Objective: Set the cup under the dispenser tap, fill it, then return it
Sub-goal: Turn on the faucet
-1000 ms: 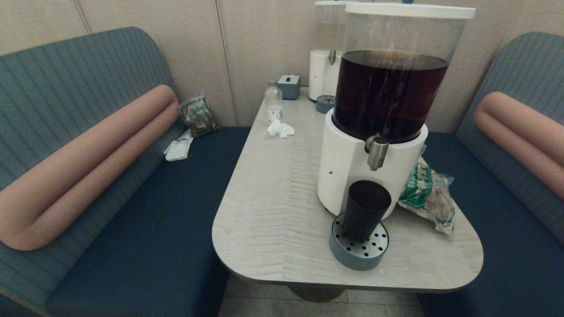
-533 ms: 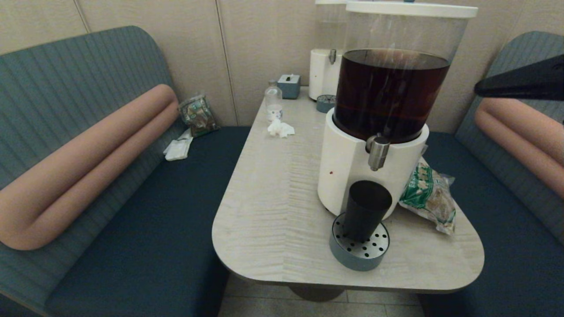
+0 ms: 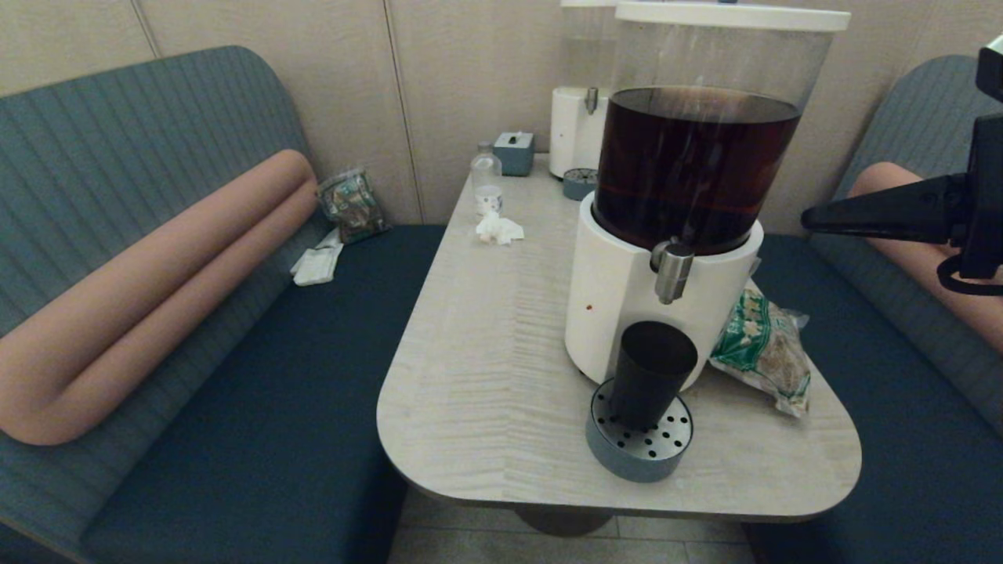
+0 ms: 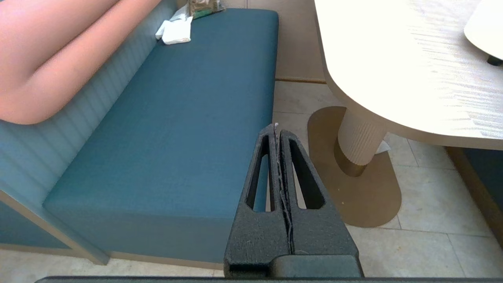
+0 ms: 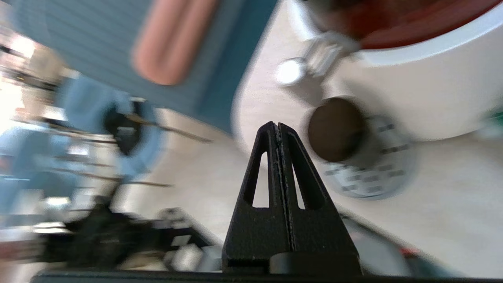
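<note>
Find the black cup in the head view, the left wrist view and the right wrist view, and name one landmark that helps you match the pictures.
Head view: the cup stands on the round perforated drip tray, below the dispenser tap.
Left wrist view: not in it.
Right wrist view: the cup shows rim-on, just beyond the shut right gripper.
Shared landmark: the drip tray, seen in the head and right wrist views.

Pale wood table [image 3: 486, 376] carries dispenser [image 3: 627, 305], drip tray [image 3: 627, 458], snack bag [image 3: 764, 348], bottle [image 3: 487, 182], probably crumpled tissue [image 3: 498, 229].
</note>
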`<state>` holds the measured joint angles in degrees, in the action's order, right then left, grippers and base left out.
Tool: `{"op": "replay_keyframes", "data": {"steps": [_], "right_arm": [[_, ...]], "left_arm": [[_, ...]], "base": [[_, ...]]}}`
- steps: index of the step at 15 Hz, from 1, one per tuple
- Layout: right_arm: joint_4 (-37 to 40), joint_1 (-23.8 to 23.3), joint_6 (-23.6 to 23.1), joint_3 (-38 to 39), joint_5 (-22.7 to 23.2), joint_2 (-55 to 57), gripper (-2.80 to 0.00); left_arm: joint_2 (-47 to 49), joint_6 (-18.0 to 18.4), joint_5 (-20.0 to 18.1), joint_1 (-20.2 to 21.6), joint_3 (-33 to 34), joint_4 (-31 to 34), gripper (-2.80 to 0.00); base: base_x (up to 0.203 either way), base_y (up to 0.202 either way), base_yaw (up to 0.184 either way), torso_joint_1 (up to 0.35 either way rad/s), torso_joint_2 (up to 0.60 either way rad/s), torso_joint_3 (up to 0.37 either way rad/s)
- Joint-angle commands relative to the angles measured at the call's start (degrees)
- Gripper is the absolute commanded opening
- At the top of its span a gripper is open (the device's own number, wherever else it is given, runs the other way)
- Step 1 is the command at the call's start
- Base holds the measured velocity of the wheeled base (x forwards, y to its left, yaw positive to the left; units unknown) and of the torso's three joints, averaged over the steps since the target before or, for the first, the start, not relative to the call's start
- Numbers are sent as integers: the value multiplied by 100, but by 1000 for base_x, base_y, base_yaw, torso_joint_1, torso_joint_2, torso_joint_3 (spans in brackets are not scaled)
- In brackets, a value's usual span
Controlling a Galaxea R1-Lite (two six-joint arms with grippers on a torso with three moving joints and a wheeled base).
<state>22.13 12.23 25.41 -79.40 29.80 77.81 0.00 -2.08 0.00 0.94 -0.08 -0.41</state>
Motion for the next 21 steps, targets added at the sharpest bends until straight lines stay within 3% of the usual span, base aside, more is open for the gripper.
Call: {"op": "replay_keyframes", "data": {"steps": [1, 4, 6, 8, 13, 18, 21], "right_arm": [[54, 81, -708, 43, -507, -109, -280], [353, 694, -1071, -248, -1712, 6, -280], [533, 1232, -1073, -418, -2473, 151, -280], [792, 1795, -1056, -696, -3531, 425, -280], [1349, 2187, -933, -1486, -4889, 1196, -280], [2322, 2211, -1, -2599, -5053, 1683, -280], [2357, 2217, 61, -2694, -5029, 1831, -280]], "left_arm": [[9, -2, 0, 3, -1, -2, -280], [9, -2, 0, 3, 4, -2, -280], [9, -2, 0, 3, -1, -2, -280], [9, -2, 0, 3, -1, -2, -280], [9, -2, 0, 3, 0, -2, -280], [9, -2, 0, 3, -1, -2, -280], [9, -2, 0, 3, -1, -2, -280]], "base": [[0, 0, 0, 0, 0, 0], [0, 0, 0, 0, 0, 0], [0, 0, 0, 0, 0, 0], [0, 0, 0, 0, 0, 0], [0, 0, 0, 0, 0, 0], [0, 0, 0, 0, 0, 0], [0, 0, 0, 0, 0, 0]]}}
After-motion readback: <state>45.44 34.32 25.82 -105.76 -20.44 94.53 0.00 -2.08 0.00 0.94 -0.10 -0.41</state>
